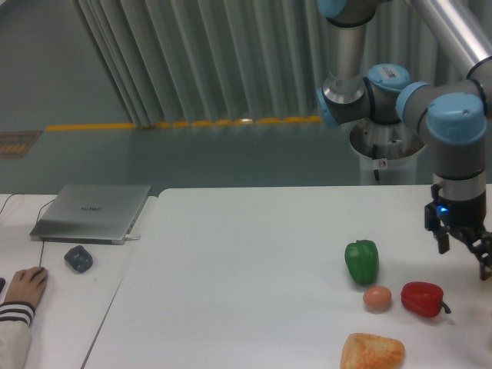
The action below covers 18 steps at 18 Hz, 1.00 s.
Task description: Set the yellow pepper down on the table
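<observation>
The yellow pepper is out of view. The white table point(231, 269) fills the lower middle and right of the camera view. My gripper point(463, 260) hangs at the far right edge, well above the tabletop, up and to the right of the red pepper point(422, 298). Its fingers are spread apart with nothing between them, so it is open. The right finger is partly cut off by the frame edge.
A green pepper point(361, 261) stands left of the gripper, with a small orange-pink egg point(377, 297) and a bread roll point(372, 351) below it. On the narrower desk at left lie a silver laptop point(92, 211), a grey mouse point(78, 257) and a person's hand point(23, 288).
</observation>
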Tool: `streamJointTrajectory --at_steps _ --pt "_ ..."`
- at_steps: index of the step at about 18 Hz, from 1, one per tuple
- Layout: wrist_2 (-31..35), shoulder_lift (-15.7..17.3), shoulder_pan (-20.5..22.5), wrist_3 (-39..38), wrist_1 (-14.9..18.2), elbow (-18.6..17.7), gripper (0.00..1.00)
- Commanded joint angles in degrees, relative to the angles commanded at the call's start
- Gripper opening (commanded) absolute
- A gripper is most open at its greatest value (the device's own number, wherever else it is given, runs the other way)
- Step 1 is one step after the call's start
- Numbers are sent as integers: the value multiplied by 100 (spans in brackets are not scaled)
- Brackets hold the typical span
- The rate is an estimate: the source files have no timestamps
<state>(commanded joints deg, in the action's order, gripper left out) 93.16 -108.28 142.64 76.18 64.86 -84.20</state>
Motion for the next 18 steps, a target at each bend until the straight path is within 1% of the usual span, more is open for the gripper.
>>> streamJointTrajectory --at_steps 4,9,11,12,14,18 --pt "-9 0 246 801 -26 0 100" --pt "-9 -9 536 1434 -70 35 100" --pt "35 -70 615 1960 -79 70 100" --pt "140 -88 650 2076 -70 79 100" --pt "202 -79 852 2112 -114 79 100" --pt "220 -167 985 2191 -158 105 100"
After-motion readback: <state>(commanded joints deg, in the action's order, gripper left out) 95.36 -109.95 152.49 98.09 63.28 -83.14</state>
